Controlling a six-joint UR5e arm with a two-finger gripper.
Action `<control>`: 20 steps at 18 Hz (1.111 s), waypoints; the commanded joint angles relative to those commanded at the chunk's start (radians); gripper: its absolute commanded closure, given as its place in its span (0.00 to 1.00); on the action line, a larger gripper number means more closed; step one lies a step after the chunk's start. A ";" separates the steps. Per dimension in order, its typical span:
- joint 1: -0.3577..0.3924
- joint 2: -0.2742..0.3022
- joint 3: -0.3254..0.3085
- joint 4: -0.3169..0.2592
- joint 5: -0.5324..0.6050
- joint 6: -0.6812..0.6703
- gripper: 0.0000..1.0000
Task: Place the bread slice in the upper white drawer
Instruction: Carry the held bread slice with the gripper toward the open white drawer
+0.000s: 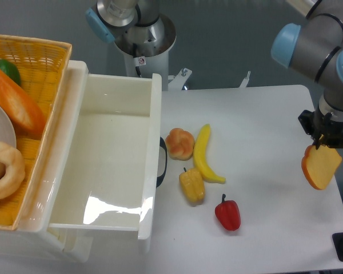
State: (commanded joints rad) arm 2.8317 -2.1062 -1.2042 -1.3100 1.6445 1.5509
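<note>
The bread slice, pale tan with an orange-brown crust, hangs from my gripper at the right edge of the table, lifted above the surface. The gripper is shut on the slice's top edge, fingers pointing down. The upper white drawer stands pulled open at the left, glossy and with nothing inside, its dark handle facing right. The slice is far to the right of the drawer.
Between drawer and gripper lie a small round bun, a yellow banana, a yellow pepper and a red pepper. A yellow woven basket at the left holds a baguette, a doughnut and a plate.
</note>
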 joint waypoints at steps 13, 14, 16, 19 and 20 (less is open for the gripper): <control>-0.123 0.179 -0.126 -0.078 -0.068 -0.193 1.00; -0.130 0.205 -0.126 -0.112 -0.068 -0.222 1.00; -0.150 0.264 -0.127 -0.159 -0.097 -0.285 1.00; -0.169 0.359 -0.156 -0.201 -0.178 -0.334 1.00; -0.185 0.386 -0.167 -0.202 -0.190 -0.353 1.00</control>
State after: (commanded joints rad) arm 2.6463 -1.7199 -1.3713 -1.5125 1.4543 1.1982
